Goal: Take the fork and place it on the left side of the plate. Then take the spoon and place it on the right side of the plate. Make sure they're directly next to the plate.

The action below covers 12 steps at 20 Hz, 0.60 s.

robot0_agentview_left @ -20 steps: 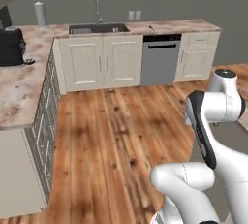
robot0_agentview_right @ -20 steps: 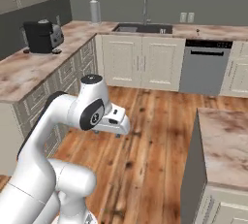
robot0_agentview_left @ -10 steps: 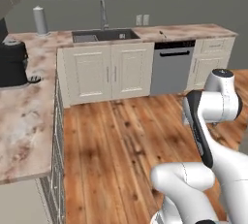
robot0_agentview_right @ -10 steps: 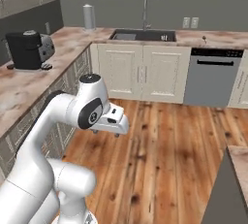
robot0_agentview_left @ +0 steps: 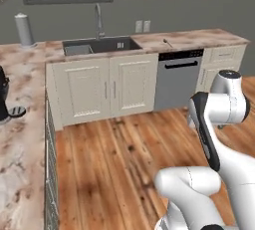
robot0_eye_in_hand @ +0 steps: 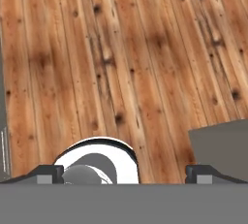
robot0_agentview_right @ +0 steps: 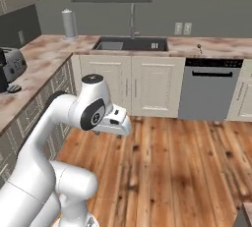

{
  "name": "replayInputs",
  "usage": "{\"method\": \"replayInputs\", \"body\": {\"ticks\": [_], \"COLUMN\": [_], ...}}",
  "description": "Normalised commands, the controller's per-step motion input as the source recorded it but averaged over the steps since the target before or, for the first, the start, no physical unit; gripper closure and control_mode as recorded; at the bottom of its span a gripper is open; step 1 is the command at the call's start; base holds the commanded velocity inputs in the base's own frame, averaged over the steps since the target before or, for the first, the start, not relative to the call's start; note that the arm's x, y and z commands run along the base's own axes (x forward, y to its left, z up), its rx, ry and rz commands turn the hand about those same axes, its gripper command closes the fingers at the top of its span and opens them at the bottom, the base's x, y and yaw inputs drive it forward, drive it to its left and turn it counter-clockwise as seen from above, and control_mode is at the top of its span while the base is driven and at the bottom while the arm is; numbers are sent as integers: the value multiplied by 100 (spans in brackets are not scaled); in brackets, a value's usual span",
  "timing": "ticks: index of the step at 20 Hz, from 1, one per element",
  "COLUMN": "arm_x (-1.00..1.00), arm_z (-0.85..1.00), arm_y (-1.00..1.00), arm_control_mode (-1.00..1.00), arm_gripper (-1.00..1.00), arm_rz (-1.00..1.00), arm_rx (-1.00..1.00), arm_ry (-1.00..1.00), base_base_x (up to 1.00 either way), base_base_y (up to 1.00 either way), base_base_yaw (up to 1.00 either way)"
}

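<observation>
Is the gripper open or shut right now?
Open: in the hand view the gripper fingertips stand far apart over bare wood floor, nothing between them.

A small thin object [robot0_agentview_right: 199, 48] on the counter above the dishwasher [robot0_agentview_right: 208, 89] was too small to identify. A dark appliance [robot0_agentview_left: 4, 97] at the left edge was cut off.

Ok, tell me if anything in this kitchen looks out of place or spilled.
Nothing stands out. The wooden floor looks clean, the cabinet doors and dishwasher are shut, and the paper towel roll stands upright on the counter.
</observation>
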Motion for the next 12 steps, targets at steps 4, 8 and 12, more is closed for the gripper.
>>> {"method": "replayInputs", "body": {"ticks": [4, 8, 12], "arm_x": [0, 0, 0], "arm_z": [0, 0, 0], "arm_y": [0, 0, 0], "arm_control_mode": [100, 100, 100], "arm_gripper": [-100, -100, -100], "arm_rz": [0, 0, 0], "arm_rx": [0, 0, 0], "arm_ry": [0, 0, 0], "base_base_x": [100, 100, 100], "base_base_y": [-29, -41, -56], "base_base_yaw": [-11, -9, -4]}}
